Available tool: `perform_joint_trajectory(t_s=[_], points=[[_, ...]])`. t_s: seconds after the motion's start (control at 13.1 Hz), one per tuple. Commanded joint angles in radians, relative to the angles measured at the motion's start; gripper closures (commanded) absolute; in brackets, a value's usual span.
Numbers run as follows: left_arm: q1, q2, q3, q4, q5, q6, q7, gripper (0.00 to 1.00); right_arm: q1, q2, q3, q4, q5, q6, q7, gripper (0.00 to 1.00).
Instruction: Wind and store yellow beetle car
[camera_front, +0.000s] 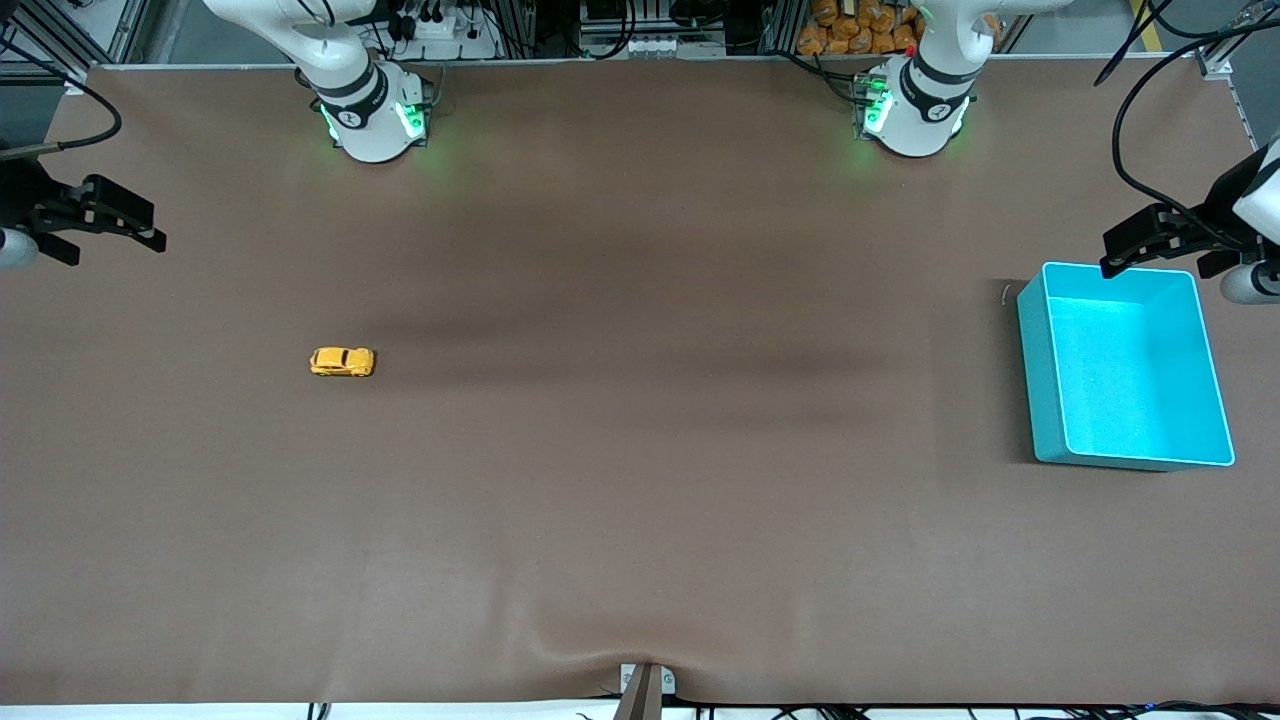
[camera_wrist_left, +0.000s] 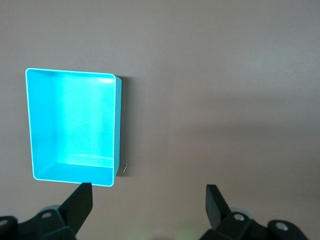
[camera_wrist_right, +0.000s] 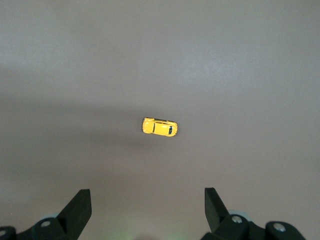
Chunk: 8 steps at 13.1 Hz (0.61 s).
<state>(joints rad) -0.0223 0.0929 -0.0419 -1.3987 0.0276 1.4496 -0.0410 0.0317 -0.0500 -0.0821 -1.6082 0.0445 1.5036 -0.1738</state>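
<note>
Front view showed the yellow beetle car (camera_front: 342, 361) resting on its wheels on the brown table (camera_front: 640, 480), toward the right arm's end. The right claw (camera_front: 140, 225) hung over that end of the table, well apart from the car, fingers spread wide and gripping nothing. Right wrist view placed the car (camera_wrist_right: 159, 127) on bare table ahead of the right claw (camera_wrist_right: 147, 200), clear of both fingertips (camera_wrist_right: 80, 202). The left claw (camera_front: 1125, 250) hung over the rim of the turquoise bin (camera_front: 1040, 380) at the left arm's end, fingers likewise wide apart and unloaded. Left wrist view showed the bin (camera_wrist_left: 117, 125) just ahead of the left claw (camera_wrist_left: 149, 197).
</note>
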Motion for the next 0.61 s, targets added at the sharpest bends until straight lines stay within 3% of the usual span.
perform_joint_trajectory(t_s=[0.0, 0.53], points=[[0.005, -0.015, -0.003, -0.019, -0.005, 0.012, 0.012, 0.0, 0.0, -0.016, 0.001, 0.014, -0.014, -0.029, 0.017, 0.0], [0.004, -0.015, -0.003, -0.019, -0.006, 0.014, 0.01, 0.0, 0.002, -0.018, -0.005, 0.014, -0.014, -0.028, 0.017, 0.0]])
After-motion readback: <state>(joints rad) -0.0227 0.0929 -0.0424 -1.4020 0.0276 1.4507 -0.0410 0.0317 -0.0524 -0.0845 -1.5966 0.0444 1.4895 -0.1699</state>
